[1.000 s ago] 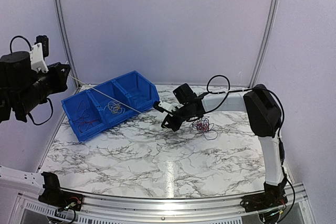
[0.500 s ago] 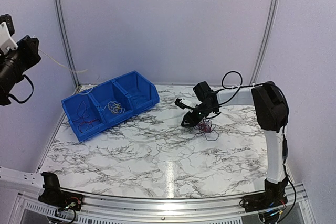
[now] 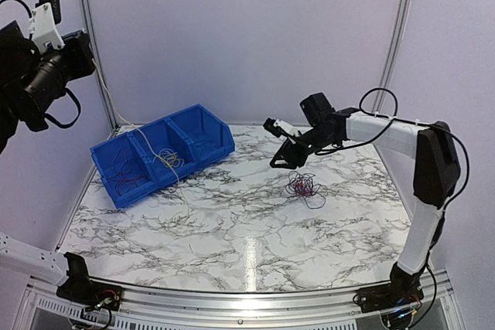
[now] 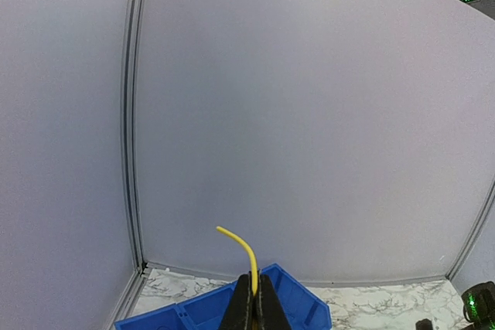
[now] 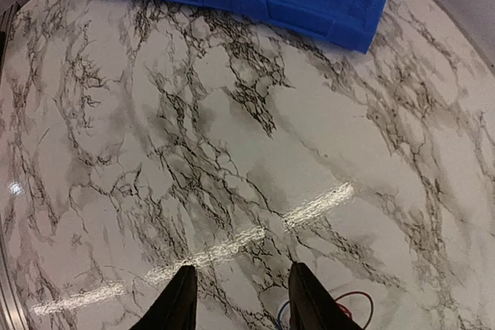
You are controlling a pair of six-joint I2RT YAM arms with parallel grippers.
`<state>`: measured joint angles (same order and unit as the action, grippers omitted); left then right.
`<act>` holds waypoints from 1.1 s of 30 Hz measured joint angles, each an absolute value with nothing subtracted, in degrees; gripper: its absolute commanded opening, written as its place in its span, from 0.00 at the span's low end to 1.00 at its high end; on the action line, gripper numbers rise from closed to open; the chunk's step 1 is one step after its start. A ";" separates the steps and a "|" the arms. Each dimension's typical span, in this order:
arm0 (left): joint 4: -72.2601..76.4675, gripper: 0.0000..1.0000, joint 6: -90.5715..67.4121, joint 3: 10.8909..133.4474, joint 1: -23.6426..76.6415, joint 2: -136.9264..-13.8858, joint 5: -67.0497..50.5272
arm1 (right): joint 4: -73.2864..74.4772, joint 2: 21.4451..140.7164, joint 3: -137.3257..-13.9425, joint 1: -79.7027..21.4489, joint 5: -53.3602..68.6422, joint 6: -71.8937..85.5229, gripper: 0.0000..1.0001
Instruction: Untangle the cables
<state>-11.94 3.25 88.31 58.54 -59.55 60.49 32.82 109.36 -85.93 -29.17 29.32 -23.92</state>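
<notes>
My left gripper [image 4: 251,290], raised high over the far-left corner, pinches one yellow wire [image 4: 246,249] that trails down toward the one three-compartment blue bin [image 3: 220,143]. I judge the wire is pulled free and next needs lowering onto the yellow clump [image 3: 166,158] in the middle compartment, beside the red clump [image 3: 124,174]. One tangled bundle [image 3: 300,185] lies right of centre, with my right gripper [image 5: 241,287] above it, fingers spread.
</notes>
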 measured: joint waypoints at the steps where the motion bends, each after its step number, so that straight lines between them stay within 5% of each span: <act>1: -11.46 0.00 3.66 88.49 58.54 -59.66 60.45 | 33.10 107.35 -86.00 -29.17 29.65 -24.23 0.43; 7: -1.17 0.00 12.99 91.20 58.24 -64.23 59.79 | 33.19 96.84 -83.29 -29.17 30.63 -26.70 0.49; 18: 1.58 0.00 17.30 100.01 46.17 -79.81 55.31 | 21.23 74.00 -56.71 -26.96 29.50 -30.70 0.60; 33: 6.24 0.00 14.39 95.11 30.30 -89.54 51.44 | 13.23 77.17 -52.23 -22.37 29.78 -31.62 0.60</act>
<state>6.24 14.39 95.11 30.30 -89.54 51.44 13.23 77.17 -52.23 -22.37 29.78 -31.62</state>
